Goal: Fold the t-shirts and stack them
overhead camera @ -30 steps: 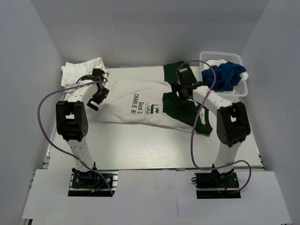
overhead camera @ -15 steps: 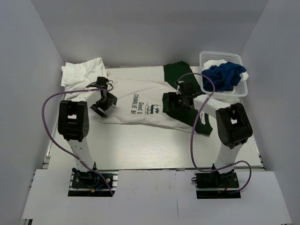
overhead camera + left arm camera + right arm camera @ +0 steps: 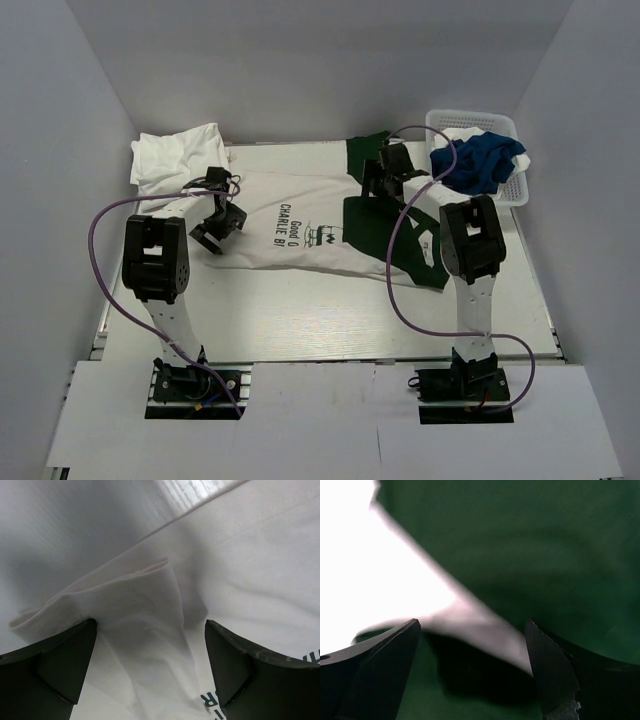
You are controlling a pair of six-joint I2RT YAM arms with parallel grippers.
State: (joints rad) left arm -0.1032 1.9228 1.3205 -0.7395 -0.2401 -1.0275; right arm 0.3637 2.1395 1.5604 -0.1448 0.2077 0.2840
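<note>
Table (image 3: 300,310): printed white t-shirt (image 3: 300,195) spread flat, creased.

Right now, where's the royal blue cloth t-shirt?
Top view, far right: the royal blue cloth t-shirt is heaped in the white plastic mesh basket at the table's back-right corner, right of the white t-shirt's dark green part.

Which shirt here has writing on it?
The white t-shirt spread flat mid-table, with black lettering. The crumpled white one and the blue one in the basket look plain.
</note>
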